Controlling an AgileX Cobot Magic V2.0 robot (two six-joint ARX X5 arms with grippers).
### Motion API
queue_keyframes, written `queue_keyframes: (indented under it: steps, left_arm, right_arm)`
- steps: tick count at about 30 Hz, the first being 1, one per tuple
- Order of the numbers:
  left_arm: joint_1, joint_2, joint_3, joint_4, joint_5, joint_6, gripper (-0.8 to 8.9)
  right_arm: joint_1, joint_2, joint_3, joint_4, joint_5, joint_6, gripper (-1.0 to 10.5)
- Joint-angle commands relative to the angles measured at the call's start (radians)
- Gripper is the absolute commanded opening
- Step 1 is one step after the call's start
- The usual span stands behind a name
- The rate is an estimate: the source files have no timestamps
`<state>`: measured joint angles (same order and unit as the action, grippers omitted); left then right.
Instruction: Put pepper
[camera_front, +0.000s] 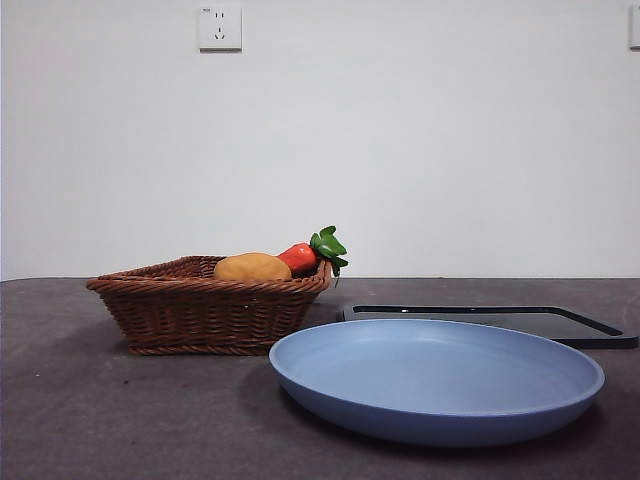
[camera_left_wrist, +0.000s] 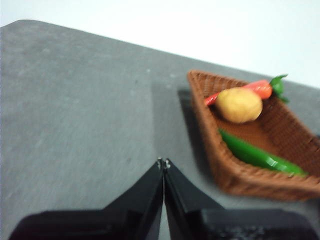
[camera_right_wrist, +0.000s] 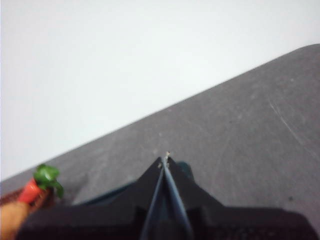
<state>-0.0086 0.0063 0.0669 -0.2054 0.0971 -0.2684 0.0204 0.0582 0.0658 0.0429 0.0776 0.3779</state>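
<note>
Nothing of the task is showing as done: the pepper (camera_left_wrist: 260, 155) is lying inside the wicker basket (camera_left_wrist: 235, 177), along the wall nearest the left claw (camera_left_wrist: 163, 162), beside the potato (camera_left_wrist: 239, 104) and the carrot (camera_left_wrist: 260, 89), untouched. Both claws are waiting with jaws pressed together and holding nothing, the left claw hovering over bare worktop (camera_left_wrist: 75, 110) just short of the basket, the right claw (camera_right_wrist: 165, 158) off to the far side near the worktop's edge. The blue plate (camera_front: 436, 378) is sitting empty just beside the basket, with a flat black tray (camera_front: 590, 331) behind it, so the likely destination is one of these. Reaching, gripping, lifting and placing all remain. Judging by the views, the basket's raised rim is crowding the pepper, while the space above is looking open.
</note>
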Motion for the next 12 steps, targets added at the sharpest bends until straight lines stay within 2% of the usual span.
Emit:
queue_keyframes:
  steps: [1,4,7,12]
  left_arm:
    - [0.003,-0.004,0.071,0.014,0.012,-0.021,0.06]
    - [0.003,0.028,0.153,-0.011,0.015,-0.029,0.06]
    - [0.003,0.105,0.249,-0.038,0.041,-0.027,0.06]
    - [0.003,0.29,0.439,-0.133,0.146,0.002,0.06]
  right_arm:
    - [0.002,0.046,0.095,0.01,-0.021,0.017,0.1]
    - [0.003,0.14,0.21,-0.015,-0.067,0.007,0.1]
    - [0.003,0.26,0.354,-0.094,-0.123,-0.034,0.1]
    - [0.002,0.468,0.612,-0.344,-0.276,-0.156,0.1]
